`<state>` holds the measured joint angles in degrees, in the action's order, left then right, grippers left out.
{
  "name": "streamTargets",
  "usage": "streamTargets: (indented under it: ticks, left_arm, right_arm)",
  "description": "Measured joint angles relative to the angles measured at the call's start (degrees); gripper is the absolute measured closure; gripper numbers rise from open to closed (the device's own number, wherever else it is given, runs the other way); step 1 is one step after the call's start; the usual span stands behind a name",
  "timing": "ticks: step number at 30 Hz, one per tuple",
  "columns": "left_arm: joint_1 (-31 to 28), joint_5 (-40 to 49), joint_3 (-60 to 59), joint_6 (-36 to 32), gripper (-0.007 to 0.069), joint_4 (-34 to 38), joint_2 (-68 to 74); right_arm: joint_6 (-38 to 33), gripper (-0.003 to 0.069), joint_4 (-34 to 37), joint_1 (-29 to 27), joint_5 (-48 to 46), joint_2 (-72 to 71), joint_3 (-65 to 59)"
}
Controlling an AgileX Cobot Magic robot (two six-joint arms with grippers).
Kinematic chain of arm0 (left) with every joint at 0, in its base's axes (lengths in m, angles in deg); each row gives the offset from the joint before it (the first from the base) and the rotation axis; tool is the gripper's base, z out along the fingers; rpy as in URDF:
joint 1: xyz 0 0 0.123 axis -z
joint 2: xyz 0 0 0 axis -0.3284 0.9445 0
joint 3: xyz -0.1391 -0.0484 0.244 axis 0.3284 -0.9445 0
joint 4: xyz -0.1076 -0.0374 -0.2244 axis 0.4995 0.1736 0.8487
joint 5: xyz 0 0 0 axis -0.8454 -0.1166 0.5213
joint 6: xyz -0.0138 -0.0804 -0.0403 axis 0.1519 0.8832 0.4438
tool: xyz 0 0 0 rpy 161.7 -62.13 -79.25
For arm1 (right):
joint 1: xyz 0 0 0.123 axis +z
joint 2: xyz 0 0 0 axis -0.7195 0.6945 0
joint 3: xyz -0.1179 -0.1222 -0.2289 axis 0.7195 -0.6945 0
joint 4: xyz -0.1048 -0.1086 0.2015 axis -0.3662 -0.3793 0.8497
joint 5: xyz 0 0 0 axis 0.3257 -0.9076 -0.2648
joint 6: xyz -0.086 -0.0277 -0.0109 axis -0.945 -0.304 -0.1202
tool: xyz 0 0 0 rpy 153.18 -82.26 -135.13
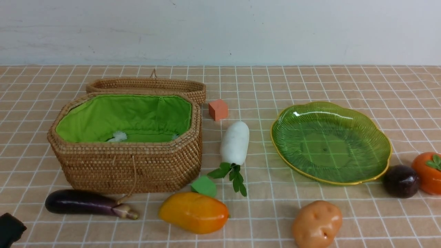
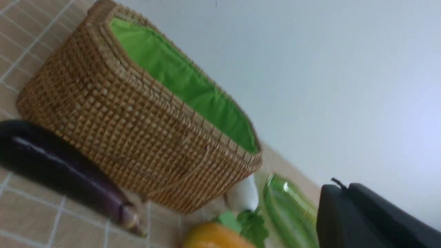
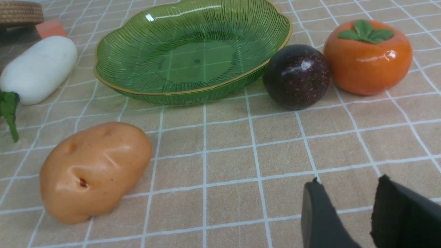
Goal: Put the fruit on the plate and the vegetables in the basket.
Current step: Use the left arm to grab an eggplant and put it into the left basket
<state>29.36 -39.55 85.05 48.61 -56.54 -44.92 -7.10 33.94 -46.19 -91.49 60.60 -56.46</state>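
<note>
The left pincer (image 1: 10, 225) sits far left by the table's front edge, pressed shut with nothing in it. The eggplant (image 1: 86, 204) lies just in front of the basket (image 1: 131, 165). It looks smooth and slippery, so grab it across its fat middle. The mango (image 1: 193, 212) is near the front edge. The radish (image 1: 235, 142) lies between basket and plate (image 1: 330, 141). The potato (image 1: 317, 224) is lumpy and likely easy to pinch. The ball (image 1: 401, 181) and persimmon (image 1: 429, 174), just right of the plate, may roll. The right pincer (image 3: 348, 184) is spread, holding nothing.
</note>
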Motion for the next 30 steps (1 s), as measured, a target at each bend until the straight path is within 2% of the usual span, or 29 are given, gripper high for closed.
streamTargets:
  ticks: [4, 7, 8, 9, 10, 16, 19, 21, 23, 25, 26, 27, 29, 30]
  left_arm:
    - [0.0, 13.6, 8.7, -7.2, 0.0638, -3.0, 10.8]
    - [0.0, 28.7, 18.7, -16.7, 0.0638, -4.0, 23.6]
    - [0.0, 33.7, 21.4, -20.3, 0.0638, -4.1, 28.2]
    - [0.0, 34.2, 21.8, -20.8, 0.0638, -4.2, 28.8]
    - [0.0, 37.9, 24.8, -24.5, 0.0638, -4.3, 33.4]
    - [0.0, 39.9, 28.3, -30.7, 0.0638, -4.1, 39.8]
    - [0.0, 39.8, 28.4, -32.4, 0.0638, -4.3, 40.4]
    - [0.0, 39.6, 28.4, -32.8, 0.0638, -4.6, 40.5]
    - [0.0, 38.5, 28.4, -33.4, 0.0638, -5.5, 40.5]
    - [0.0, 37.5, 28.5, -34.4, 0.0638, -5.7, 40.9]
    - [0.0, 36.7, 28.8, -35.2, 0.0638, -5.7, 41.4]
    - [0.0, 36.6, 28.8, -35.4, 0.0638, -5.7, 41.4]
    - [0.0, 35.4, 29.4, -37.6, 0.0638, -5.8, 43.4]
    - [0.0, 35.3, 29.5, -38.1, 0.0638, -5.8, 43.8]
  right_arm:
    - [-1.6, 0.0417, -2.5, 0.0, 0.4, 0.0, 0.0]
    - [-2.8, 0.0417, -6.4, 0.0, 0.7, 0.0, -0.1]
    - [-2.5, 0.0417, -6.9, 0.0, 1.4, 0.0, -0.2]
    - [-2.2, 0.0417, -6.8, 0.0, 1.6, 0.0, -0.2]
    - [0.5, 0.0417, -5.5, 0.0, 3.9, 0.0, -0.6]
    - [14.0, 0.0417, 5.3, 0.0, 16.3, 0.0, -0.6]
    - [19.5, 0.0417, 7.7, 0.0, 21.2, 0.0, -0.6]
    - [21.4, 0.0417, 8.1, 0.2, 21.1, 0.0, -0.5]
    - [25.4, 0.0435, 8.9, 2.2, 13.3, 0.3, 3.7]
    - [24.2, 0.0461, 9.0, 4.9, 5.1, 2.3, 9.8]
    - [21.2, 0.0476, 9.0, 7.5, -0.8, 4.7, 14.0]
    - [21.2, 0.0476, 9.0, 8.0, -0.8, 4.7, 14.8]
    - [11.6, 0.0512, 9.1, 14.3, -14.0, 11.0, 26.0]
    - [10.0, 0.0517, 9.1, 15.4, -16.1, 12.7, 27.8]
